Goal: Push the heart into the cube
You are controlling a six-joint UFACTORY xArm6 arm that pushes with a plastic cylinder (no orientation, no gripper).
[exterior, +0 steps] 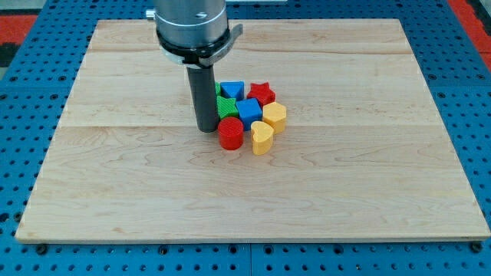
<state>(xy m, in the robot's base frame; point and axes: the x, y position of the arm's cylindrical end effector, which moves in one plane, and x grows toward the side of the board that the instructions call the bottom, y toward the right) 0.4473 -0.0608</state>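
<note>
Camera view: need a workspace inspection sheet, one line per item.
Surface: wooden board, flat, on a blue base.
Job's things: yellow heart sits just below the blue cube, at the view's bottom of the cluster, about touching.
Clutter: red cylinder, green block, blue block, red star, yellow block, all packed together.
Grippers: one; my tip rests left of the red cylinder.
Cables: nothing seen.
Surroundings: red patches at the top corners.
</note>
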